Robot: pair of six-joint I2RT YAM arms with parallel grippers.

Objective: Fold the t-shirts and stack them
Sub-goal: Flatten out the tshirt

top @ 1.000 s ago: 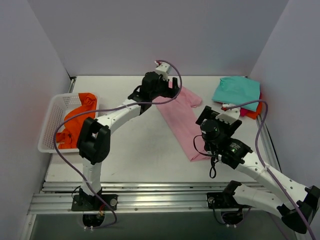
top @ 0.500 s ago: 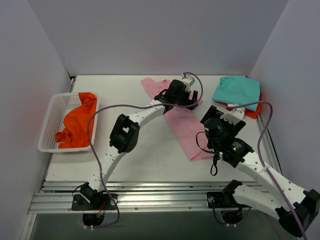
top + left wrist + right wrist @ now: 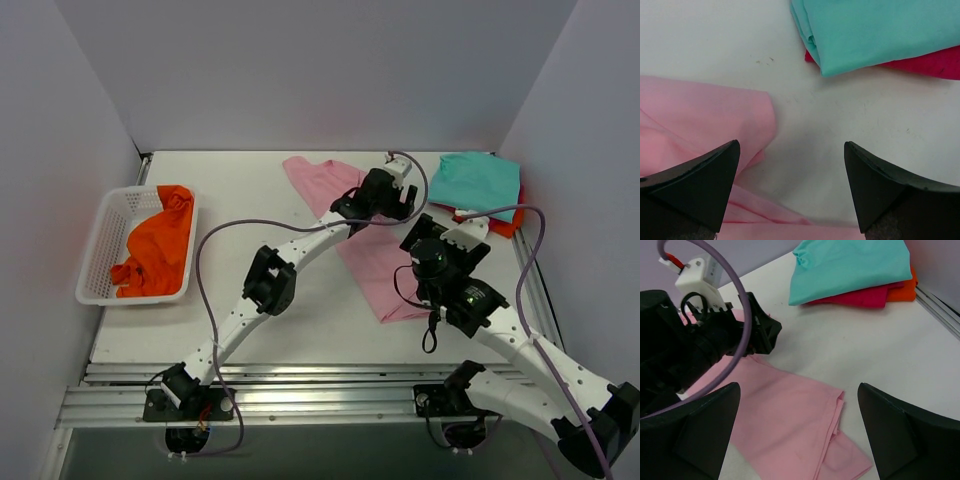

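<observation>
Pink t-shirt lies on the bench; we see the left end effector and right end effector both open over it, empty; teal t-shirt far right.

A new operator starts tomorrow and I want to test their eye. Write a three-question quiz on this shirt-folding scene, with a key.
1. True or false: the left gripper is clamped on the pink t-shirt.
2. Which colour tops the folded stack? A red, B teal, C pink.
3. Fill in: the white basket holds an ____ t-shirt.
Key: 1 false, its fingers stand open and empty; 2 B, the teal t-shirt; 3 orange t-shirt.
</observation>
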